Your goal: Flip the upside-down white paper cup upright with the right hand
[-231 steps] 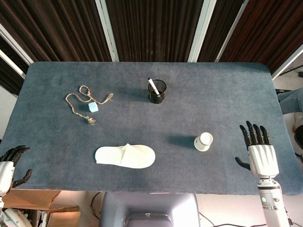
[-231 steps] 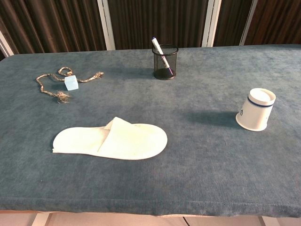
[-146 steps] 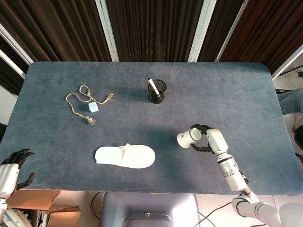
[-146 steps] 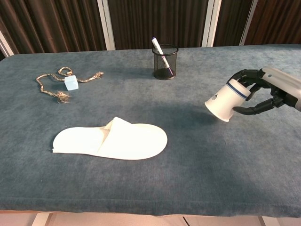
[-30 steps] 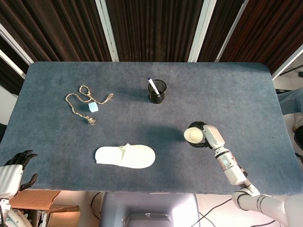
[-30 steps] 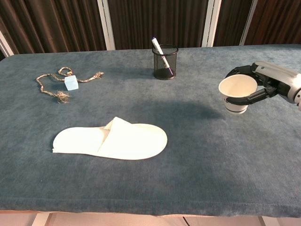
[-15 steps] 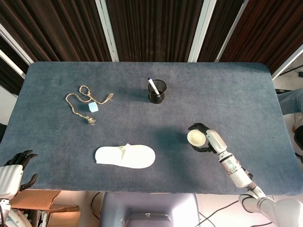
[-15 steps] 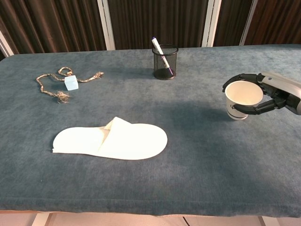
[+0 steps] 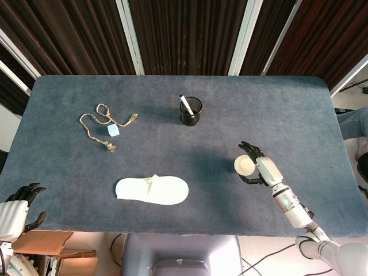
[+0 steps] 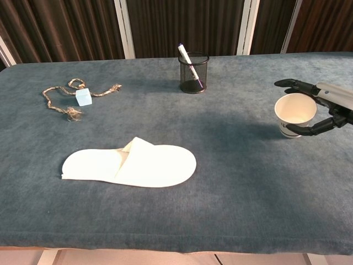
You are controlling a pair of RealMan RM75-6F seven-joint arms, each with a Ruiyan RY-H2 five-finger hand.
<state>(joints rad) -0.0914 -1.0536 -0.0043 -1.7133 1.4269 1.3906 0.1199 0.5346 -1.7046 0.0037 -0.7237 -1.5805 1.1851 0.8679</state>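
Since half a second ago my right hand [image 10: 325,107] has spread its fingers [image 10: 291,83], which were curled around the paper cup [image 10: 295,114], and the cup has shifted a little to the right on the desk [image 10: 231,182]. The cup now stands upright, mouth up, near the right side of the desk, well apart from the other things. My fingers are apart: the upper ones reach out past the far side of the rim and the thumb stretches along the near side of the cup wall, so the hand brackets the cup rather than clamps it. Whether any fingertip touches the cup I cannot tell. In the head view the same hand [image 9: 261,167] lies just right of the cup [image 9: 244,166], fingers fanned around it.

My left hand [image 9: 17,208] hangs off the near left corner of the desk, fingers apart and holding nothing.

A white slipper [image 10: 129,164] lies flat near the front middle of the desk. A black mesh pen holder [image 10: 193,72] stands toward the back with a marker [image 10: 185,56] leaning in it. At the back left a length of frayed rope [image 10: 60,98] loops around a small pale blue cube [image 10: 83,97].
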